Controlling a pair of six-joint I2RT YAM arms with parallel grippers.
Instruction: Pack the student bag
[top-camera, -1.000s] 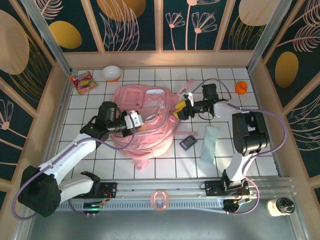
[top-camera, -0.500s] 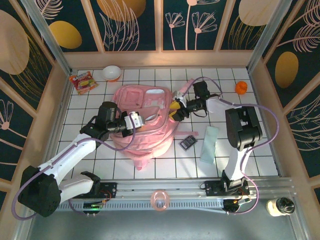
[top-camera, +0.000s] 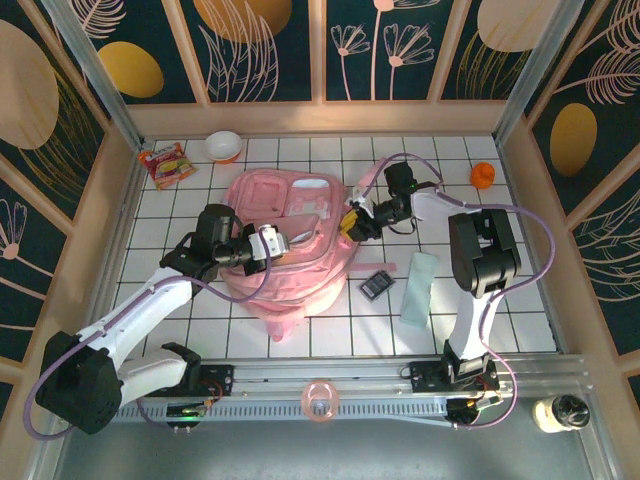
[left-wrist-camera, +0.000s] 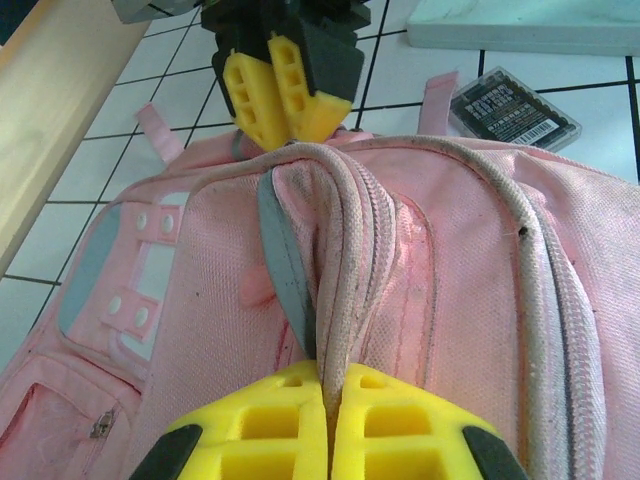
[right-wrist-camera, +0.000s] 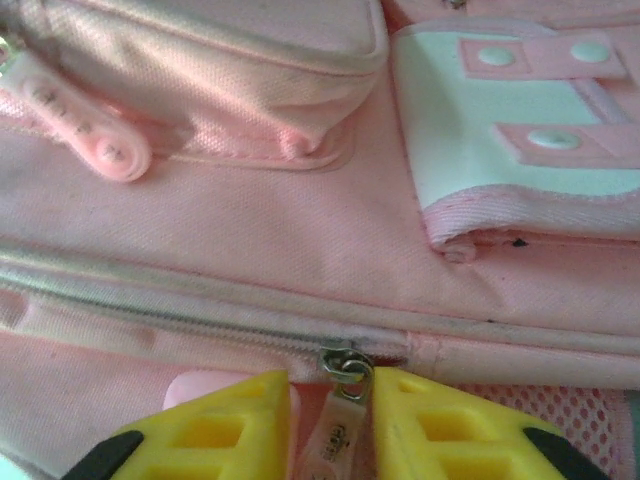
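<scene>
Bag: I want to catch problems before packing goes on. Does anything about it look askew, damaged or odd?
No damage or spill. The bag lies flat, zip shut, but its top fabric is bunched into a raised ridge where the left gripper pinches it; the right gripper is closing on the zip pull.

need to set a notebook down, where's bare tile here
Bare tiles: the back row right of the white bowl, behind the student bag; the front strip between the bag and the near rail; the front right corner between the right arm and the side wall. Crowded: right of the bag, by the black box and pale case.
</scene>
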